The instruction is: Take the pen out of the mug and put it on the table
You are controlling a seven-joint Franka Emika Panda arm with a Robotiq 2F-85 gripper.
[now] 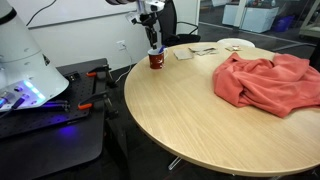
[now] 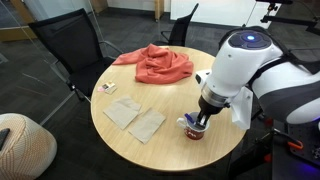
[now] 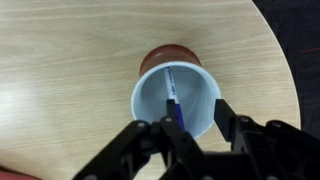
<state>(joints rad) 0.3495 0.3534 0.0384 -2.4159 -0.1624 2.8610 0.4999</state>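
Observation:
The dark red mug (image 3: pixel 165 58) with a white inside stands upright on the light wood table (image 3: pixel 70 70), near its edge. The blue and whitish pen (image 3: pixel 171 92) leans inside it. My gripper (image 3: pixel 196 112) hangs straight over the mug, open, with one finger over the pen inside the rim and the other at the rim's opposite side. The fingers are not closed on the pen. In both exterior views the gripper (image 1: pixel 153 38) (image 2: pixel 203 118) sits just above the mug (image 1: pixel 156 60) (image 2: pixel 192 131).
A salmon-red cloth (image 1: pixel 265 80) (image 2: pixel 158 65) lies bunched on the table's far side. Paper napkins (image 2: pixel 135 118) and a small card (image 2: pixel 107 88) lie flat. Black chairs (image 2: pixel 65 45) ring the table. The black platform (image 1: pixel 40 120) holds the robot base.

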